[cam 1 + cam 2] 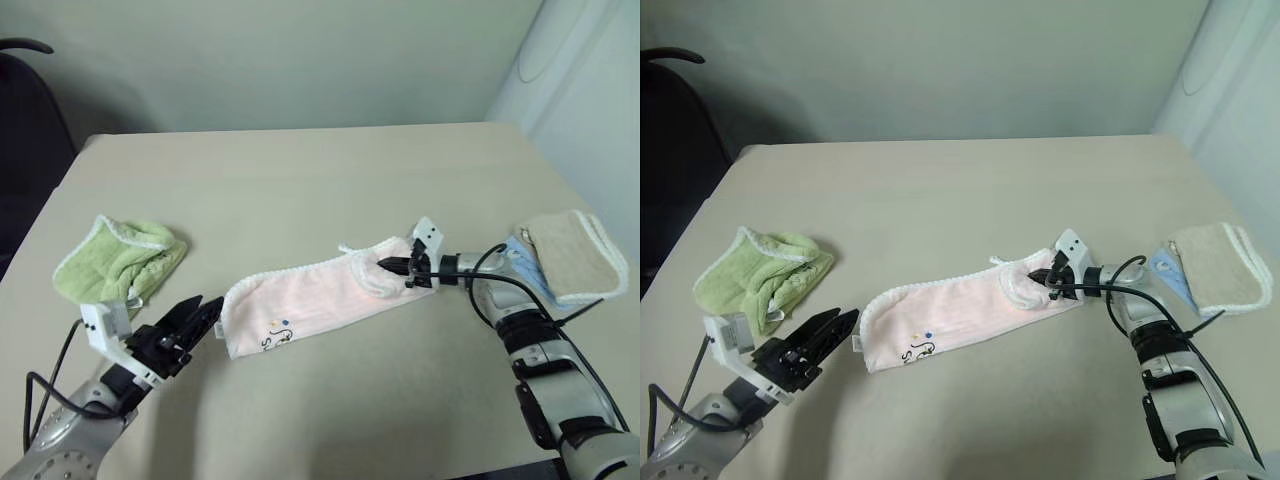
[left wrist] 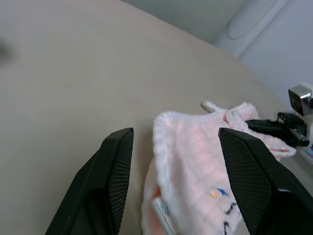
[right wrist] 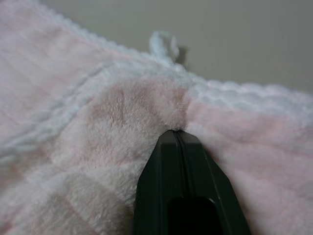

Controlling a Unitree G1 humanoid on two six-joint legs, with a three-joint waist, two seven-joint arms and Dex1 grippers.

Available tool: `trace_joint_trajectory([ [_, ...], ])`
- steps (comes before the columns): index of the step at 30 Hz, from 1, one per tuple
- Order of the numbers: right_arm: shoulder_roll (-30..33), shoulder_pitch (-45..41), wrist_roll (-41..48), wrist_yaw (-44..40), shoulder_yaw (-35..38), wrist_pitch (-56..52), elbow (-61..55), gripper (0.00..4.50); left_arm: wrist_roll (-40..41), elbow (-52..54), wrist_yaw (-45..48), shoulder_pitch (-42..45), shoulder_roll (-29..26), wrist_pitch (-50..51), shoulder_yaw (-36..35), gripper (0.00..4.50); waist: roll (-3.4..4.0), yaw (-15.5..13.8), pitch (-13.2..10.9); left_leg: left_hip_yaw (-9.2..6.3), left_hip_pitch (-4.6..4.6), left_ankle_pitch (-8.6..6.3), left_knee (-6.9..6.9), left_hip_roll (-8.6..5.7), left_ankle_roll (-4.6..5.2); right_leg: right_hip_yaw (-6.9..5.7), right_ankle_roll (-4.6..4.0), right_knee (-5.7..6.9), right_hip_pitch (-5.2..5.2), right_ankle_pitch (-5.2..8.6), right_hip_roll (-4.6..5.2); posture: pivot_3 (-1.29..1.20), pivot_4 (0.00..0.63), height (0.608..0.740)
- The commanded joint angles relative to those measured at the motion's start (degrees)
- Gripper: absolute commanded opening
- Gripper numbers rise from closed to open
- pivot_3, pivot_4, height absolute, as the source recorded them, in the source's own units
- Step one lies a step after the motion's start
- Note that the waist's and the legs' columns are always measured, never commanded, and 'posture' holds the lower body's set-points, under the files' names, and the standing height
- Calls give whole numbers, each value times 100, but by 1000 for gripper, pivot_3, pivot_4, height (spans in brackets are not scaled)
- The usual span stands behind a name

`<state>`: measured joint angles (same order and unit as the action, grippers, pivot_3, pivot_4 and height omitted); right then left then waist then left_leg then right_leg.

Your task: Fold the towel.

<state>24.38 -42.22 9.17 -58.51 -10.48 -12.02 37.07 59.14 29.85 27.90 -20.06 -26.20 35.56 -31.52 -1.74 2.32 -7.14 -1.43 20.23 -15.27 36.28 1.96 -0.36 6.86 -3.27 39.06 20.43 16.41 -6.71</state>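
Right gripper (image 1: 392, 266) jaws pinch the towel (image 1: 320, 305) at 3 o'clock (left gripper (image 1: 205, 315) gapes empty); lift evenly toward 9.

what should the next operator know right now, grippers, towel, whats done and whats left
Right gripper: fingers shut, pinching the right end of the pink towel.
Left gripper: open, holding nothing, just off the towel's left end.
Towel: lies as a long narrow band across the table, embroidered mark near its left end, loop on the far edge, right of the middle.
Done: towel appears folded once lengthwise.
Left: probably bring one end over the other and flatten.
Nearby: green cloth at left, beige towel at right.
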Motion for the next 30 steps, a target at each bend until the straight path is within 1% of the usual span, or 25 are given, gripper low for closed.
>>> trace_joint_trajectory([
  [1, -16, 137, -294, 25, -75, 410, 341, 32, 315, 448, -186, -349, 22, 37, -204, 3033, -3, -4, 2, -1, -18, -1, 0, 0, 2, 0, -1, -3, -21, 0, 0, 0, 150, 740],
  [4, -48, 96, 0, -73, 226, 280, 118, 32, 678, 599, -280, -780, -21, 170, -299, 3033, -3, -7, 2, -1, -36, -3, 1, 0, 4, 1, -2, -13, -49, -1, 1, 0, 150, 740],
  [6, -34, 60, 165, -101, 403, 191, -114, 0, 1004, 675, -314, -1066, -37, 274, -346, 3384, -1, -9, 0, -1, -34, -2, 1, 0, 4, 1, -2, -16, -48, -1, 1, 0, 150, 740],
  [9, -26, 19, 304, -107, 568, 92, -342, 0, 1600, 742, -443, -1354, -22, 389, -349, 4294, 3, -14, -3, -1, -27, 0, -2, 0, 0, 1, -2, -16, -39, 0, 1, 0, 150, 740],
  [10, -32, 20, 317, -104, 590, 70, -387, 0, 1705, 756, -473, -1411, -46, 408, -333, 4469, 4, -15, -4, -1, -26, 0, -4, 0, -1, 1, -2, -16, -37, 0, 1, 0, 150, 740],
  [13, -86, 34, 347, -78, 631, 50, -495, 0, 1623, 837, -619, -1563, -190, 554, -80, 4469, 7, -19, -5, -1, -26, 1, -9, 0, -2, 1, -1, -15, -33, 1, 1, 0, 150, 740],
  [16, -167, 32, 378, -28, 674, 51, -546, 0, 1590, 741, -989, -1392, -274, 664, 204, 4469, 12, -21, -9, -1, -26, 1, -10, 0, -2, 1, -1, -15, -31, 2, 1, 0, 150, 740],
  [20, -230, -26, 508, 24, 834, 2, -648, 0, 1245, 615, -1268, -1074, -447, 868, 712, 4469, 14, -30, -9, -1, -26, 1, -10, 0, -2, 1, -1, -15, -29, 2, 1, 0, 150, 740],
  [24, -172, -56, 623, -2, 973, -69, -791, 0, 1215, 180, -1497, -620, -370, 925, 958, 4469, 16, -34, -11, -1, -20, 1, -11, 0, -2, 1, -2, -15, -23, 1, 1, 0, 150, 740],
  [26, -135, -55, 673, 18, 1053, -120, -893, 0, 1156, -9, -1604, -405, -299, 942, 1071, 4469, 30, -61, -15, -1, -21, 2, -11, 0, -3, 1, -2, -14, -25, 1, 1, 0, 150, 740],
  [30, -93, -11, 740, 77, 1170, -246, -1130, 0, 1203, -321, -1816, -113, -38, 883, 1088, 4469, 48, -117, -21, -1, -29, 6, -9, -1, -6, 1, -6, -11, -35, -2, 1, 0, 150, 740],
])
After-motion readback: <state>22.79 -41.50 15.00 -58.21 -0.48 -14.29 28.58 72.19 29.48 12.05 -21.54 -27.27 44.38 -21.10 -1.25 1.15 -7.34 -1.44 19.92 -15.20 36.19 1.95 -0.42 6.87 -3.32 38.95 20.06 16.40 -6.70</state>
